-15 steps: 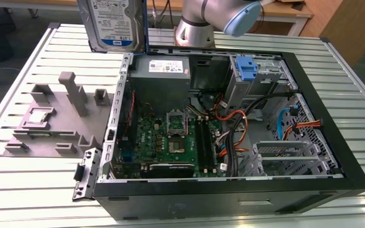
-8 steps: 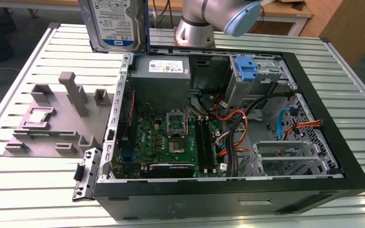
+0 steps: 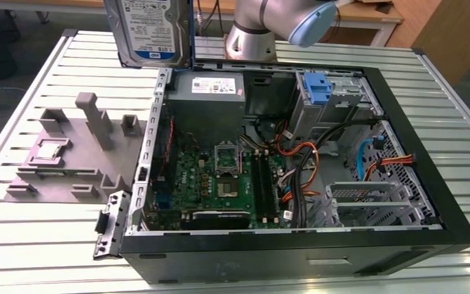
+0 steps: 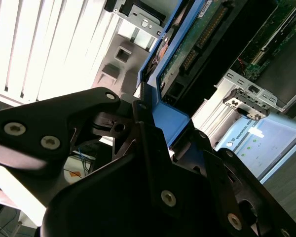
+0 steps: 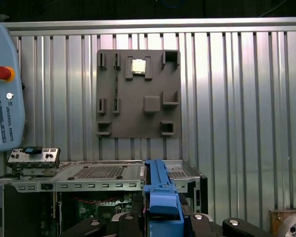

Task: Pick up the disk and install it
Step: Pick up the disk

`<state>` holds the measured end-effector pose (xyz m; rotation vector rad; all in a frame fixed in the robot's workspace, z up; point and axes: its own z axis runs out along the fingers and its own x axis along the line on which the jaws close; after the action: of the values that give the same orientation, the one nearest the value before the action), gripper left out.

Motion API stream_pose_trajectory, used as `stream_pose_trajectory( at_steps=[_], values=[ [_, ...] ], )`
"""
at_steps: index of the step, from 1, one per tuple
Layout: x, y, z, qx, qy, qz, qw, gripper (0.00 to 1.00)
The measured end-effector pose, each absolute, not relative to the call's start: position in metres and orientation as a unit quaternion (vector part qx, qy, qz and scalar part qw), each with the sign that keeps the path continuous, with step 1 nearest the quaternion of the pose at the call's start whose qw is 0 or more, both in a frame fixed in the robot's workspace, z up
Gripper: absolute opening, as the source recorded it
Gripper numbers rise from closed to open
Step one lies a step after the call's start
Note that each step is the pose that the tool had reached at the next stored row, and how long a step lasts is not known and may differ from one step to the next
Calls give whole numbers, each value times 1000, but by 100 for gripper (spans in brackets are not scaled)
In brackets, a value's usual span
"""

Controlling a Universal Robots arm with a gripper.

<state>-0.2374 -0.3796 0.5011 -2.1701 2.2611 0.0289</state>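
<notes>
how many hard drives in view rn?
1. The disk hangs clear of the table at the exterior view's upper left, clamped in the gripper by its blue rail. The cage with the blue latch inside the open case could hide another.

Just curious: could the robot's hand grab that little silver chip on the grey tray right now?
Probably not: the hand is shut on the disk, so it is full, though nothing covers the chip.
</notes>
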Motion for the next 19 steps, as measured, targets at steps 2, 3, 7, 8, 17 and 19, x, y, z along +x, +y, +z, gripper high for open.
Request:
stream_pose_trajectory(
  at_steps=[2,3,7,8,17,19],
  values=[
    [-237,-380,501,-692,721,9,4,37],
    [-237,-380,501,-692,721,9,4,37],
    [-237,-380,501,-692,721,9,4,37],
    [-237,-380,501,-692,721,9,4,37],
    [-236,-387,501,-692,721,9,4,37],
    [-236,-393,501,-692,721,9,4,37]
  ],
)
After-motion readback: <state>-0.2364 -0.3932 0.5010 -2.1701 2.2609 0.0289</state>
